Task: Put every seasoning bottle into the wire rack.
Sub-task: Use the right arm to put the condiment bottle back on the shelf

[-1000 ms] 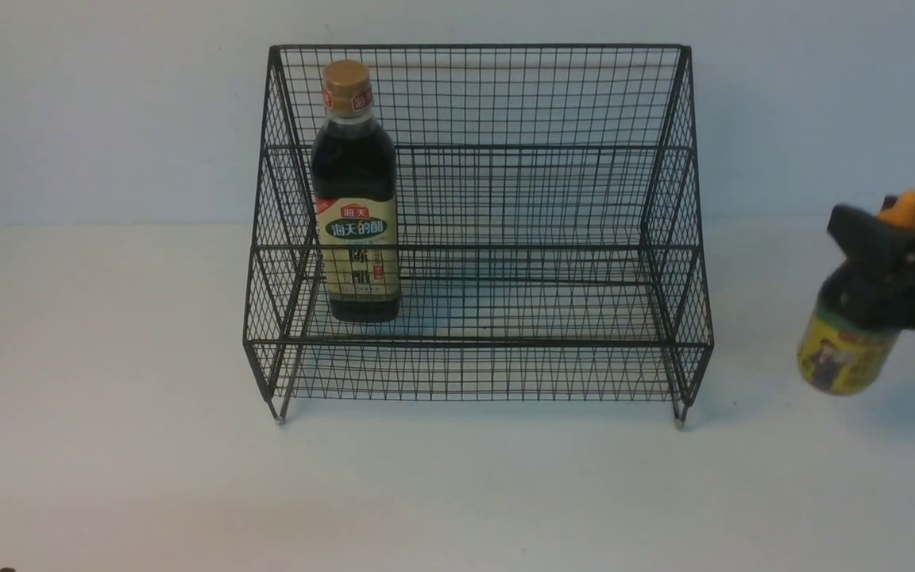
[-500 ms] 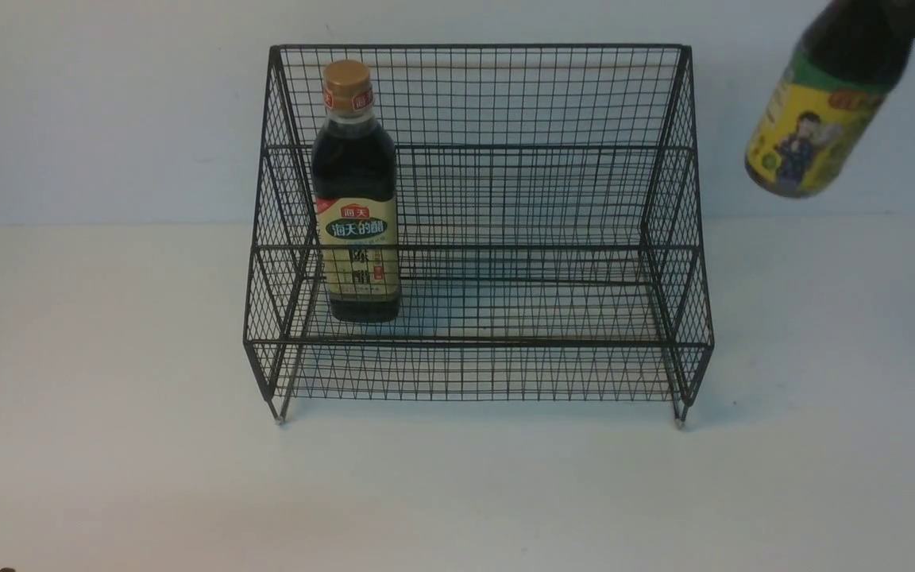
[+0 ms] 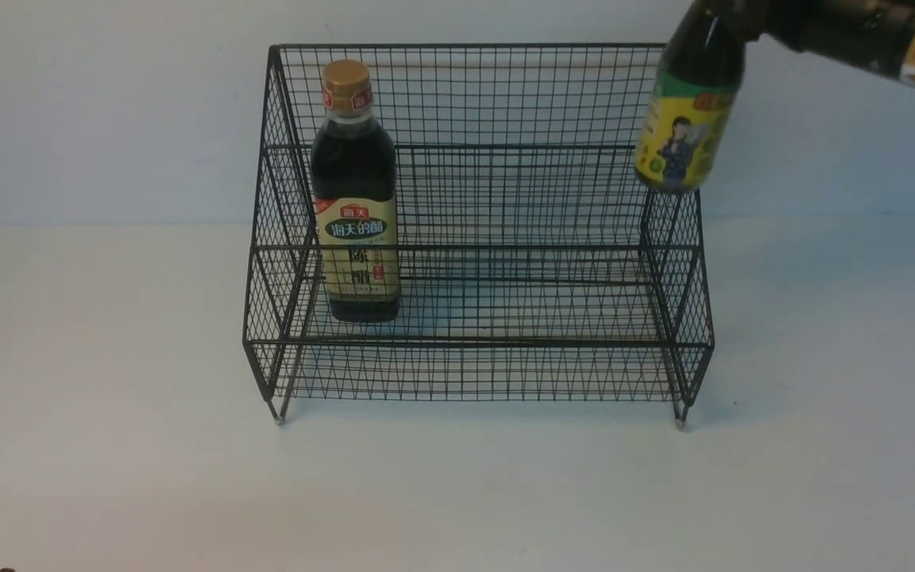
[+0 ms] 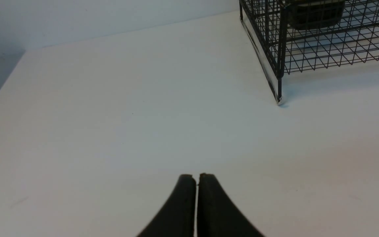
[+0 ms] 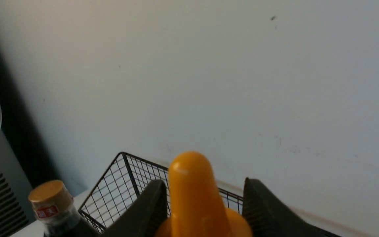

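My left gripper (image 4: 196,176) sits clenched, empty. In the black wire rack (image 3: 505,373) the gold-capped tall bottle (image 3: 355,206) stands upright, lower tier, left. My right gripper (image 5: 204,187) grasps the yellow-labelled short bottle (image 3: 680,143) below its orange nozzle, aloft at the rack's top right corner

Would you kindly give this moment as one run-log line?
right pincer: holds short bottle aloft at wire rack's right end | tall bottle: upright in rack | left pincer: shut
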Tool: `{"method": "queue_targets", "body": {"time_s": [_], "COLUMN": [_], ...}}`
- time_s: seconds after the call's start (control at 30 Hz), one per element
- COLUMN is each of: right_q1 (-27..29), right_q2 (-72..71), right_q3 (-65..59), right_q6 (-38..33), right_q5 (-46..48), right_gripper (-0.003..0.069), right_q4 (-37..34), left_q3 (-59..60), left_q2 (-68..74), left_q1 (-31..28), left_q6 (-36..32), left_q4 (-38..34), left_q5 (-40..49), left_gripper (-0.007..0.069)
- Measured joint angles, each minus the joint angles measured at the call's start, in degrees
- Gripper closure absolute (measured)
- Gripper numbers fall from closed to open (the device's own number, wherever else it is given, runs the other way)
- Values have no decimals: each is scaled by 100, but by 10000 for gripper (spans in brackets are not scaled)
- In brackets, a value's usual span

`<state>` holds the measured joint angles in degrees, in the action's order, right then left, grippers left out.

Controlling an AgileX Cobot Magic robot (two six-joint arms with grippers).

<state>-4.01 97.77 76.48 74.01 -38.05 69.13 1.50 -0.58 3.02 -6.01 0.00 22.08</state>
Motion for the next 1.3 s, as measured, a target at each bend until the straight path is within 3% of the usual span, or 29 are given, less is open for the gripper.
{"method": "queue_targets", "body": {"time_s": [0.6,0.77,1.13,1.3], "right_q1": [-209,-209,-204,-204], "right_q2": [1311,1298,966,866], "right_q3": [614,614,614,614], "right_q6": [-405,-463,-544,-499], "right_q5": [-223,-1158,-1528,-1599], "right_gripper": [382,382,382,382], "right_q4": [-234,-72,933,1042], "left_q3": [0,0,0,0], "left_q2": [0,0,0,0], "left_q1": [0,0,0,0], "left_q6": [0,0,0,0], "left_q4": [0,0,0,0], "left_q5": [0,0,0,0], "left_gripper": [629,629,629,629]}}
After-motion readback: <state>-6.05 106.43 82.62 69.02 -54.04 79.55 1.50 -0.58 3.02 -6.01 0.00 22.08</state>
